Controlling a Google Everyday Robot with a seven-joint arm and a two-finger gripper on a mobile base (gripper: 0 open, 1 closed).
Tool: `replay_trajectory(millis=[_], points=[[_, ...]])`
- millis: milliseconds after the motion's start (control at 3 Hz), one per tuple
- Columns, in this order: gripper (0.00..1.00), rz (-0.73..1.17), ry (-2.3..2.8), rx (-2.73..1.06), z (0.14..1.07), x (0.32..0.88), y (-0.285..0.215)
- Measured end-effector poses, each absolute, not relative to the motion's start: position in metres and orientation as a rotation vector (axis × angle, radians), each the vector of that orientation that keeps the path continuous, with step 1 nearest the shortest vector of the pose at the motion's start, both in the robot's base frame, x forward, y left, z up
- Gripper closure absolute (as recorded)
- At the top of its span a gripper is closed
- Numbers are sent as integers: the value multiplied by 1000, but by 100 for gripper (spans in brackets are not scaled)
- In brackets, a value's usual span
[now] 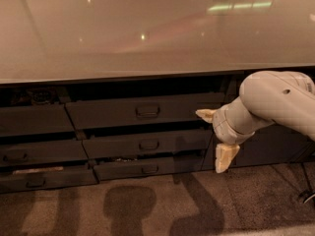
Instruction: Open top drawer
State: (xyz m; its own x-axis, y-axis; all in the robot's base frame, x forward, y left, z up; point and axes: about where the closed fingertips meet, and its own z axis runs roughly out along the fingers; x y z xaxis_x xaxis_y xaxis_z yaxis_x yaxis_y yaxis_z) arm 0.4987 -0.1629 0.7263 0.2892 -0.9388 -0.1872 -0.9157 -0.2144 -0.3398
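The top drawer (118, 113) is the widest dark grey front under the countertop, with a small rectangular pull (147, 111) at its centre. A dark gap shows above its front. My gripper (215, 136) is at the drawer's right end, low in front of the cabinet and well right of the pull. One pale finger (205, 114) lies level with the drawer front's right edge. The other finger (224, 157) hangs down lower. The fingers stand apart and hold nothing. My white arm (275, 100) reaches in from the right.
Two narrower dark drawers sit below, the middle one (147, 144) and the bottom one (147, 168). More dark drawer fronts (29, 154) stand at the left. A wide glossy countertop (147, 28) overhangs everything. A speckled floor (147, 205) lies in front, with a cable at the far right (307, 195).
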Motion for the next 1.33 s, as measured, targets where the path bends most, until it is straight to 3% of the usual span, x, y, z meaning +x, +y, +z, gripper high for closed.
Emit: replay_trajectory(millis=[667,1333], points=[[0,-44,1758,-2147,717,530,-186],[0,52,1801,-2132,728,620,-209]])
